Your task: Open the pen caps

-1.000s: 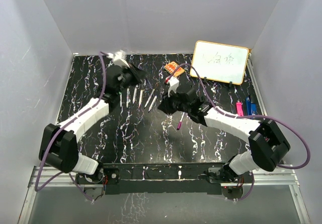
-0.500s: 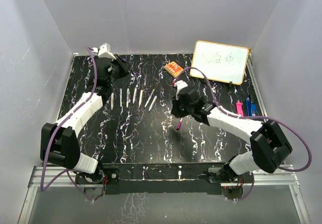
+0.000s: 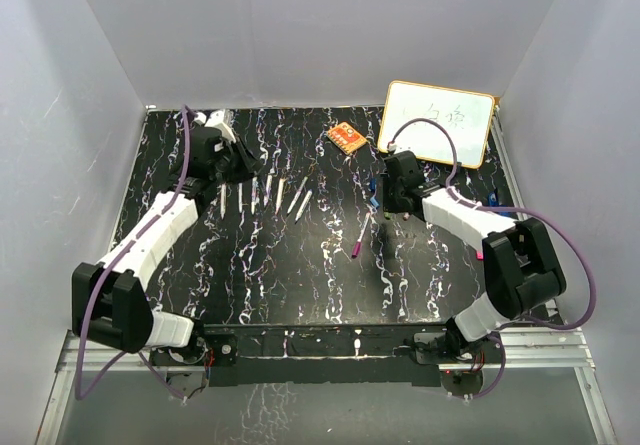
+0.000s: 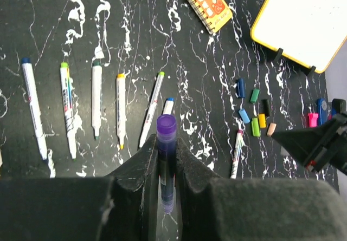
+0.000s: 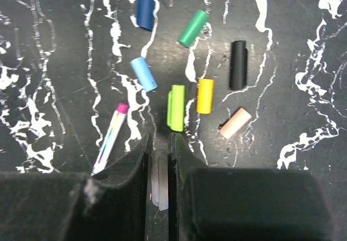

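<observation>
My left gripper is shut on a purple-ended marker and holds it above the table, pointing at a row of several uncapped white markers. In the top view the left gripper is at the back left, by that row. My right gripper is shut on a small clear whitish cap, just short of a cluster of loose caps: blue, green, black, light blue, lime, yellow, peach.
A white marker with a pink cap lies left of the right gripper and shows in the top view. An orange notebook and a yellow-framed whiteboard stand at the back. A blue clip lies at the right edge.
The two grippers have moved apart. The left one went left and down with the purple marker. The right one went right to the cap cluster with the clear cap.
</observation>
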Action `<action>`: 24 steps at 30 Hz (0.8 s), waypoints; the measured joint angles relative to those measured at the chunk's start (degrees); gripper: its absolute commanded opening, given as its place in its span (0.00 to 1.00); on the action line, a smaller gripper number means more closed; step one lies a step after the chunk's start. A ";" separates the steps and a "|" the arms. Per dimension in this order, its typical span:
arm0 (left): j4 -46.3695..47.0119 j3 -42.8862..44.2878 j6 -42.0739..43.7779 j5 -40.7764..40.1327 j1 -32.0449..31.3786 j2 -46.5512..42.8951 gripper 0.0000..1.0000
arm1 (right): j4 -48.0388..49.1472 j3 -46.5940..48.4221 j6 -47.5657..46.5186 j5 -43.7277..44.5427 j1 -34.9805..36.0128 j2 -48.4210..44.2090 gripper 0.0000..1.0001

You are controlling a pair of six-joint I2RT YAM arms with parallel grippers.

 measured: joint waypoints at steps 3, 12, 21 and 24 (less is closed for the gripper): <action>-2.91 -0.85 1.20 -0.04 0.00 -2.51 0.00 | -0.17 0.00 0.04 0.07 -1.20 0.87 0.00; -8.20 -3.45 2.36 -0.46 0.00 -4.20 0.00 | -0.09 -0.31 0.61 -1.66 -1.44 3.50 0.00; -12.87 -2.34 4.74 -0.68 0.00 -0.17 0.00 | 0.31 -3.96 0.90 -3.89 -1.46 4.31 0.00; -13.38 -2.29 4.98 -0.09 0.00 1.38 0.00 | 0.37 -5.01 0.96 -4.94 -1.46 4.31 0.02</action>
